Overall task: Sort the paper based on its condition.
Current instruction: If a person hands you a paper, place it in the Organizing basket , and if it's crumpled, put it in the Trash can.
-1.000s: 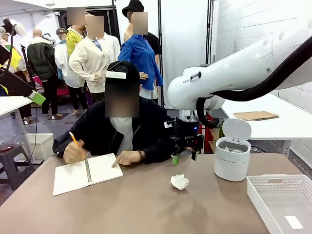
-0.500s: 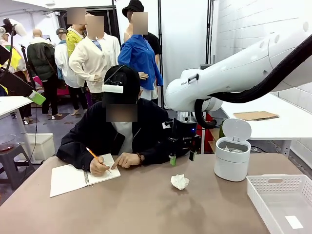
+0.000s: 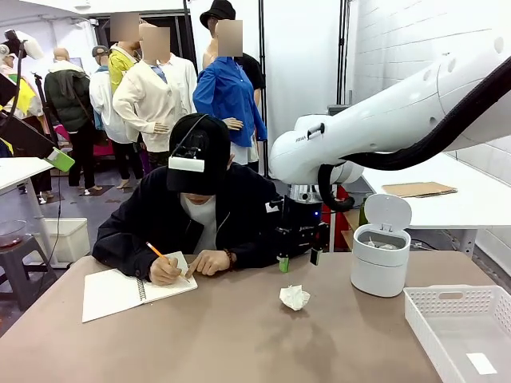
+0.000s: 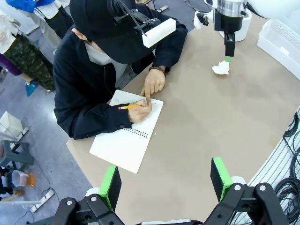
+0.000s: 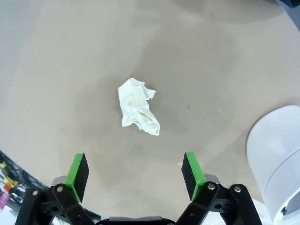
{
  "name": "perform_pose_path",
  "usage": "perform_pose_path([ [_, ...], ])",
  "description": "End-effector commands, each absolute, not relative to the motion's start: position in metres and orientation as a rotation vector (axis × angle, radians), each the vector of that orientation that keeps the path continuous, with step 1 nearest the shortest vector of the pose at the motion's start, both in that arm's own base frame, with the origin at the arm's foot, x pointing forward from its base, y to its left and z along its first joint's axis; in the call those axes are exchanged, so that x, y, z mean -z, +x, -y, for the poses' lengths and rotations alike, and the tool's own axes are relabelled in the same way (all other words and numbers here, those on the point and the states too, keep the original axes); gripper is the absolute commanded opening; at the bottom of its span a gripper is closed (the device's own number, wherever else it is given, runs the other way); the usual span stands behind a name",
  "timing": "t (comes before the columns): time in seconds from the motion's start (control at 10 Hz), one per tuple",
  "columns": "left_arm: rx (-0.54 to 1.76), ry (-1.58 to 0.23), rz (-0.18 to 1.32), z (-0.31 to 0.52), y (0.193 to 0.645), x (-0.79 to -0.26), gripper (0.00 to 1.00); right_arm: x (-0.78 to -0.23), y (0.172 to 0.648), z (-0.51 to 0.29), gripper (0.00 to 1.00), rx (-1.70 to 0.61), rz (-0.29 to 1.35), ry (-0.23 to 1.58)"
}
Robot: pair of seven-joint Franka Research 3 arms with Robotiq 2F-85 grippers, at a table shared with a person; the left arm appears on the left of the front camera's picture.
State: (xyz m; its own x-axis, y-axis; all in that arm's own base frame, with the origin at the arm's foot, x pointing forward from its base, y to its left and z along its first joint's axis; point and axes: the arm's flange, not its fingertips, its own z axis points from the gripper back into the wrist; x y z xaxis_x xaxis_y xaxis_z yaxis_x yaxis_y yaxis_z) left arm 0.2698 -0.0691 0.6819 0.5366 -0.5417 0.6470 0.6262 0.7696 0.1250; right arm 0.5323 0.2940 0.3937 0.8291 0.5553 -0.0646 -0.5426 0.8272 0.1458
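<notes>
White crumpled paper wad (image 3: 294, 298) lies ungrasped at frame centre beneath the right gripper (image 3: 296, 260), jaws spread wide: approach stage, descent and closing judged next.

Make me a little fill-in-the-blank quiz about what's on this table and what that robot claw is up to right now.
1. The right gripper hangs above the crumpled paper with its jaws ____.
2. The person's hand writes in the notebook with a ____.
3. The lid of the small white bin stands ____.
4. A flat white slip lies inside the white ____.

Missing words: open; pencil; open; basket
</notes>
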Motion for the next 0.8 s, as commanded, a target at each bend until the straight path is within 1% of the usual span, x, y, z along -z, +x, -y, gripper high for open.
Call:
perform_pose_path([
  [0.0, 0.696, -0.123, 0.722, 0.069, 0.270, -0.682, 1.00, -0.373, 0.538, -0.306, 1.00, -0.627, -0.074, 0.054],
  [0.3, 0.696, -0.123, 0.722, 0.069, 0.270, -0.682, 1.00, -0.350, 0.546, -0.319, 1.00, -0.664, -0.090, -0.012],
  [0.7, 0.696, -0.123, 0.722, 0.069, 0.270, -0.682, 1.00, -0.325, 0.552, -0.321, 1.00, -0.696, -0.087, 0.054],
])
